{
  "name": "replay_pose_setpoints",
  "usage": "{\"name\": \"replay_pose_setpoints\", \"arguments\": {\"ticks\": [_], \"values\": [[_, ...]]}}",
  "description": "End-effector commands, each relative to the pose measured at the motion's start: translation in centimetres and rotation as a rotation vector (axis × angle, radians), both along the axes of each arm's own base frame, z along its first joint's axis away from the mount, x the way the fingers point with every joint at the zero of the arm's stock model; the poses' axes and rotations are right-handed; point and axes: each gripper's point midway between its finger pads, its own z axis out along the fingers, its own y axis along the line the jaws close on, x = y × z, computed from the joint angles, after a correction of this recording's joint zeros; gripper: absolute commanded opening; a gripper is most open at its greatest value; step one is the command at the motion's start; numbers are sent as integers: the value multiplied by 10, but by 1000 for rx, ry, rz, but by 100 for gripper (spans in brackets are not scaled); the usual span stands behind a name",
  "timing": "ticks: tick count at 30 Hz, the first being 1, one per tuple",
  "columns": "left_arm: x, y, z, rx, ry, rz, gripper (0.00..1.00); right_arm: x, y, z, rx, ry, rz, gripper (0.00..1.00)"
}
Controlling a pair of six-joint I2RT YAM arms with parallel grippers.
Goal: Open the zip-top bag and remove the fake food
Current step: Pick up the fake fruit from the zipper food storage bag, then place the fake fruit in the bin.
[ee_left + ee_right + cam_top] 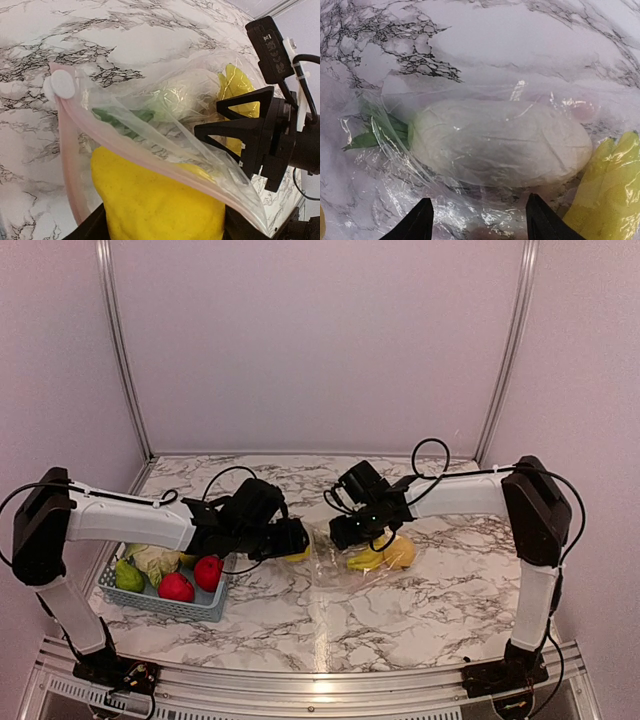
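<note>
Clear plastic zip-top bag [335, 568] lies mid-table [430, 620], between the two claws, mouth facing left.

- Left claw [292, 540]: clenched on a yellow bell pepper right at the bag mouth. Pink zip strip [150, 160] lies across the pepper's top; white slider [60, 85] sits at the far end of the strip.
- Right claw [479, 199]: released, fingers [422, 220] well apart, hovering over the bag film. Nothing pinched between them (film is crinkled directly below).
- In the bag: pale oval vegetable [500, 145] with green leaves on its left side, yellow bananas [610, 185] just right of it, touching or nearly so, and a round yellow-orange fruit [400, 552] at the right end.
- Light blue basket [165, 602] at near left of the table, beside the left arm: green pear [128, 577], cabbage [155, 560], two red apples [177, 587] inside.

Can't tell whether the pepper is fully clear of the plastic.
</note>
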Motion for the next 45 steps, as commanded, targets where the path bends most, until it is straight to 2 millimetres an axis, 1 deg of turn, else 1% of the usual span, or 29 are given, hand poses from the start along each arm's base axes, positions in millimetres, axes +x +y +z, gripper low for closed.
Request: {"name": "replay_pose_setpoints", "arguments": {"ticks": [1, 4, 6, 10, 11, 16, 19, 23, 27, 33, 37, 41, 44, 45], "values": [[-20, 12, -1, 10, 42, -43, 60, 9, -10, 8, 12, -22, -49, 61], [-27, 16, 4, -2, 54, -48, 60, 11, -11, 8, 16, -26, -54, 61], [-30, 24, 7, -1, 52, -39, 60, 13, -12, 9, 14, -32, -60, 61], [-37, 46, 14, 25, 45, 2, 60, 16, -18, 7, 6, -33, -72, 61], [-39, 52, 18, 25, 40, 13, 60, 17, -18, 7, 7, -35, -74, 61], [-49, 80, 25, 43, 36, 70, 60, 19, -21, 9, 12, -41, -79, 61], [-52, 99, 28, 56, 28, 123, 60, 19, -20, 11, 15, -42, -79, 61], [-53, 130, 32, 83, 20, 245, 60, 19, -20, 14, 22, -47, -77, 61], [-57, 163, 29, 86, 25, 357, 61, 19, -19, 19, 32, -54, -75, 61], [-63, 204, 22, 39, 40, 500, 61, 18, -19, 30, 46, -68, -67, 61], [-64, 220, 10, 41, 60, 548, 61, 19, -18, 35, 54, -76, -67, 62], [-64, 229, 1, 67, 80, 580, 63, 19, -18, 38, 57, -79, -66, 61], [-63, 232, 1, 79, 76, 591, 66, 18, -19, 42, 60, -84, -65, 62], [-62, 232, 4, 78, 69, 595, 69, 18, -19, 44, 62, -87, -64, 62]]}}
